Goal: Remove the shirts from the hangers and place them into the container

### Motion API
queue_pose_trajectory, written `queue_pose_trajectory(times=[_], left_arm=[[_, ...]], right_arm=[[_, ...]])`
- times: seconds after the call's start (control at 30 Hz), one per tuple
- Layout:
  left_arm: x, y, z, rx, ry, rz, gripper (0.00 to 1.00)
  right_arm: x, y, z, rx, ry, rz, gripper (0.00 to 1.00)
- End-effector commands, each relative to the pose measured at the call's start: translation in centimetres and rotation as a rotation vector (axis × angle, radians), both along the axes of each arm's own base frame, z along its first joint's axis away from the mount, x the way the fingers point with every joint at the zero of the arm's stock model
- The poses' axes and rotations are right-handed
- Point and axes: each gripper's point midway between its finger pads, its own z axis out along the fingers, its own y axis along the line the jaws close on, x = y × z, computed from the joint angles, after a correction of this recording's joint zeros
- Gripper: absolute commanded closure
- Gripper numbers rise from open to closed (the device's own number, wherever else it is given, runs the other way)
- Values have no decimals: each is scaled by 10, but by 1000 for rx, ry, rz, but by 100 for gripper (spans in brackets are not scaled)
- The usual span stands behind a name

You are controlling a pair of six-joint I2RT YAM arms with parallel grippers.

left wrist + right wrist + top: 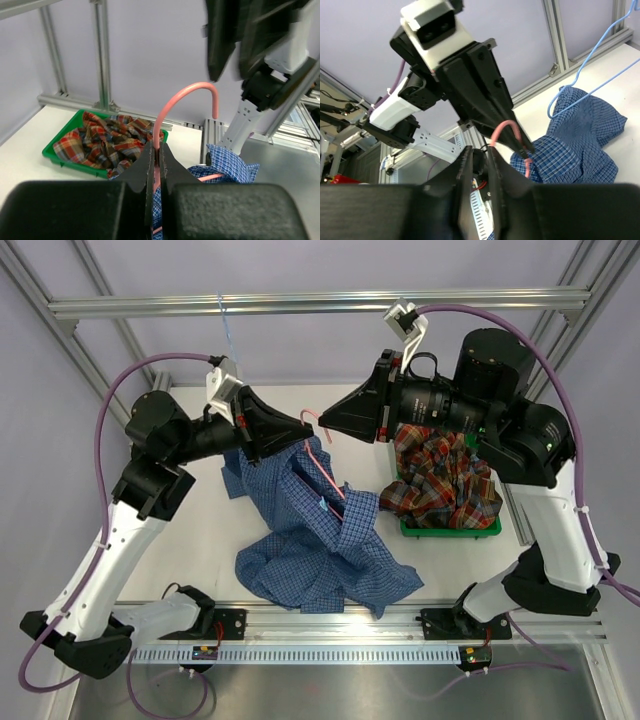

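Note:
The pink hanger (189, 90) stands hook-up, its neck pinched between the fingers of my left gripper (159, 146), which is shut on it above the table (308, 428). The blue checked shirt (310, 550) hangs from that hanger's wire (328, 472) and pools on the table. My right gripper (479, 149) faces the left one (323, 422), jaws a little apart with nothing between them; the pink hook (507, 127) curves just past its right fingertip. The plaid shirt (445, 480) lies heaped in the green container (450, 531).
A light blue hanger (590, 65) hangs bare from the top rail (300, 305) at the back left (228, 325). The frame's posts stand around the white table (200, 540). The right arm's body reaches over the container.

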Motion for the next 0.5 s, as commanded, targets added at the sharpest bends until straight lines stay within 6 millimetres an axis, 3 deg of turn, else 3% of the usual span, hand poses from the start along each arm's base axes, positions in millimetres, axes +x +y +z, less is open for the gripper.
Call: queue_pose_trajectory(times=[0.0, 0.1, 0.13, 0.17, 0.23, 0.27, 0.3, 0.33, 0.37, 0.4, 0.47], left_arm=[[11, 10, 23, -49, 12, 106, 100], [16, 14, 30, -50, 17, 154, 100], [18, 14, 32, -51, 18, 162, 100], [19, 18, 43, -66, 4, 185, 100], [27, 18, 48, -67, 26, 218, 100], [25, 21, 67, -91, 0, 231, 100], [31, 23, 73, -98, 10, 264, 100], [34, 24, 74, -91, 31, 283, 100], [48, 23, 75, -88, 50, 321, 100], [45, 27, 91, -112, 38, 336, 100], [56, 27, 91, -103, 68, 369, 100]], right_arm=[[-24, -24, 28, 53, -85, 9, 68], [-20, -38, 27, 33, -110, -62, 43], [-24, -51, 32, 40, -138, -96, 40], [-15, -55, 20, 7, -118, -153, 35], [-27, -76, 15, 17, -127, -186, 28], [-17, -68, -18, -44, -80, -194, 27], [-27, -80, -23, -37, -96, -198, 27], [-23, -83, -37, -61, -86, -227, 27], [-7, -86, -71, -135, -48, -298, 27], [-8, -95, -80, -157, -63, -322, 27], [0, -101, -111, -234, -34, -369, 28]])
